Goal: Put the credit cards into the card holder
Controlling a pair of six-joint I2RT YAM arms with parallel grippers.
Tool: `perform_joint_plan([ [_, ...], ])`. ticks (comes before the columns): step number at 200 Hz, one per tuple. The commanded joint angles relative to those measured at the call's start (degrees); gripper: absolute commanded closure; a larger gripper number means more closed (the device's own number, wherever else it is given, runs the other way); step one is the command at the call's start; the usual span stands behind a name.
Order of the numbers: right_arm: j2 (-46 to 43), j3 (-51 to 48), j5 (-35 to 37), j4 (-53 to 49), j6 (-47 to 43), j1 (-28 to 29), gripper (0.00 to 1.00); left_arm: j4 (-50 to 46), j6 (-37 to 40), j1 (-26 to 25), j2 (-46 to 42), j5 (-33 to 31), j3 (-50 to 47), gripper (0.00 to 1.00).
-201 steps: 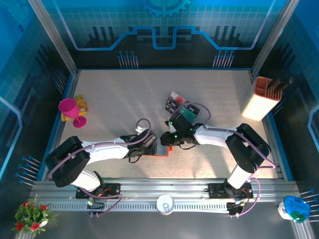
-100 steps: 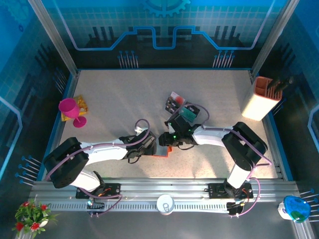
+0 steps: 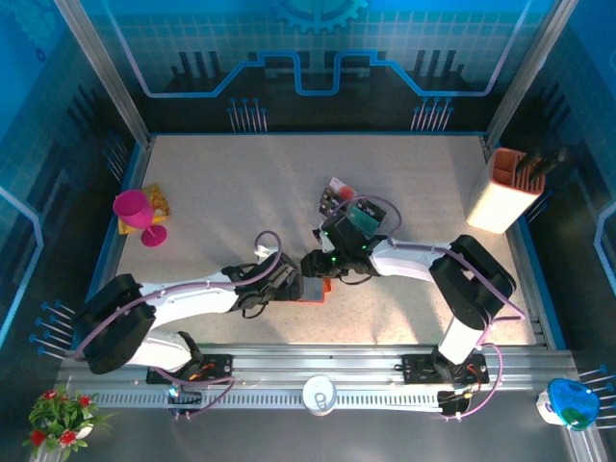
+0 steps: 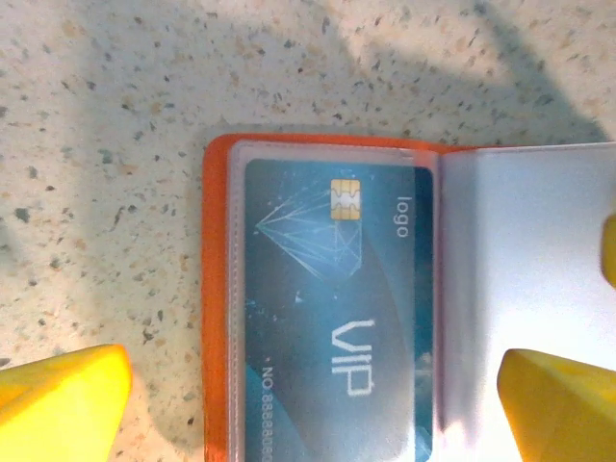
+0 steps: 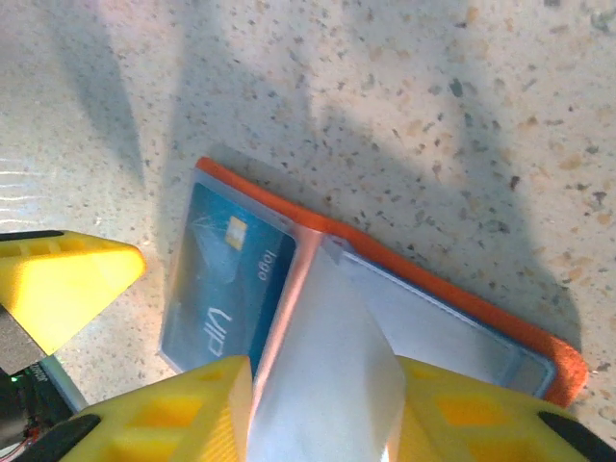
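The orange card holder (image 4: 214, 289) lies open on the speckled table, near the front middle in the top view (image 3: 314, 290). A teal VIP credit card (image 4: 332, 308) sits inside its left clear pocket, also seen from the right wrist (image 5: 226, 289). My left gripper (image 4: 308, 404) hovers over that pocket, open wide, its yellow fingertips (image 4: 63, 399) straddling the card without touching it. My right gripper (image 5: 322, 419) is part open around a clear sleeve page (image 5: 327, 366) of the holder, which stands up from the spine. More dark credit cards (image 3: 337, 198) lie behind the right arm.
A pink goblet (image 3: 135, 214) and a yellow item (image 3: 157, 200) stand at the left edge. A white and orange container (image 3: 508, 191) stands at the back right. Both arms meet at the holder; open table lies behind and to both sides.
My left gripper has opened wide and let go over the teal card's pocket. The right gripper has shifted slightly left, still around the clear sleeve.
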Motion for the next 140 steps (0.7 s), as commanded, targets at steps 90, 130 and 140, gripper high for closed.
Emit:
perform_joint_plan([
  [90, 3.1, 10.3, -2.3, -4.2, 1.2, 5.8, 0.49, -7.9, -4.0, 5.4, -25.0, -4.9, -5.2, 0.01],
  [130, 9.4, 15.8, -2.8, -5.6, 1.2, 7.2, 0.49, -8.8, -4.3, 6.9, -28.5, -4.4, -7.2, 0.01],
  [140, 11.1, 16.9, -3.2, -5.6, 1.5, 7.3, 0.49, -8.7, -4.4, 7.1, -28.9, -4.2, -7.6, 0.01],
])
